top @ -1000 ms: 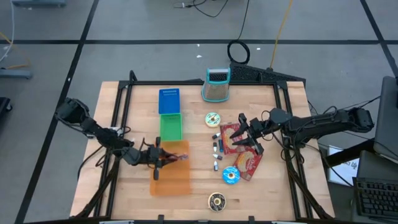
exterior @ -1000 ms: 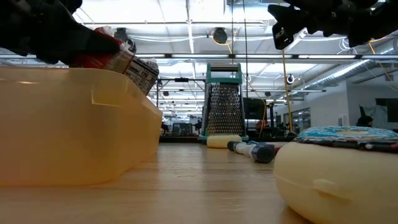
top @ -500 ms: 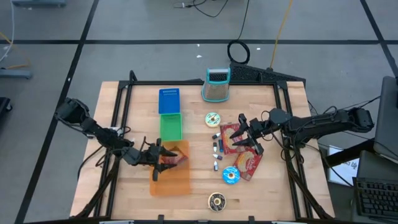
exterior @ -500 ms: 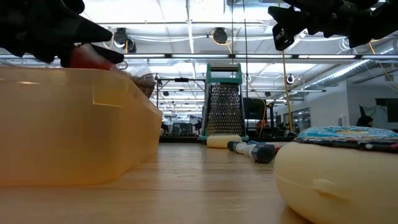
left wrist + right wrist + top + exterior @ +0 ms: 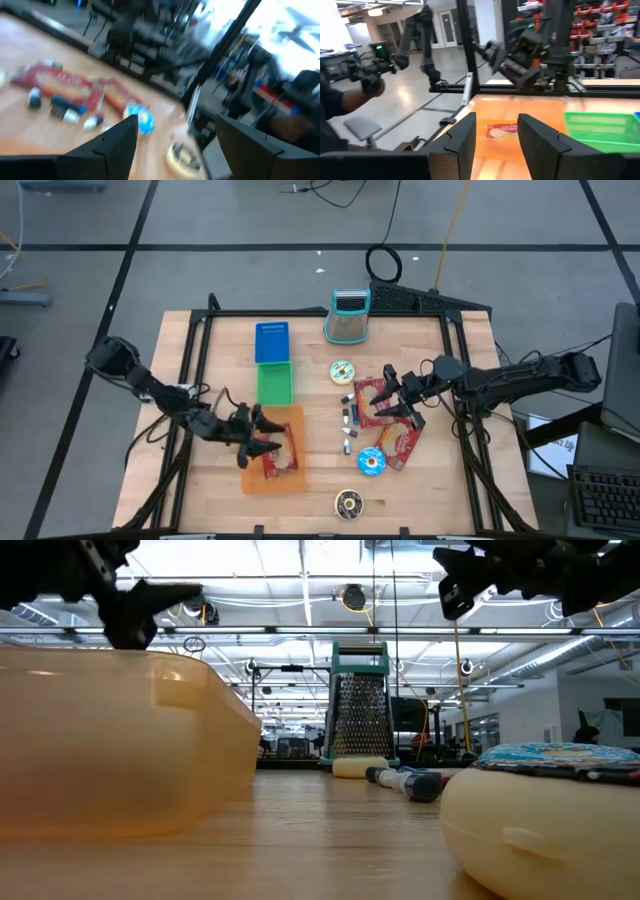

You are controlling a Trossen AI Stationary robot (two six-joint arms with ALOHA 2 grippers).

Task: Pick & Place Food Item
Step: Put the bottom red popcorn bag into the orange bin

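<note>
The red food packet [image 5: 279, 457] lies flat inside the orange bin [image 5: 290, 477] on the left half of the bench [image 5: 200, 380]; its long axis runs roughly with the bin's long side, toward the green basket [image 5: 276, 385] at one end and the near edge of the bench at the other, though which end is the top of the packet cannot be told; in the right wrist view the same packet [image 5: 503, 131] shows low on the orange floor of the bin, free of any grip; the left hand [image 5: 256, 438] hangs over the bin above the packet, its fingers spread apart and holding nothing; in the low view it shows dark above the bin's translucent wall [image 5: 120, 750]; the right hand [image 5: 398, 396] is held over the pile of red wrappers [image 5: 392, 420] on the right half of the bench, its fingers partly apart with nothing between them; a blue box [image 5: 271, 343] stands beyond the green basket; a metal grater [image 5: 348, 315] stands at the far edge; small toy donuts [image 5: 371, 462] and a few little tubes [image 5: 350, 416] lie between the bin and the wrappers.
</note>
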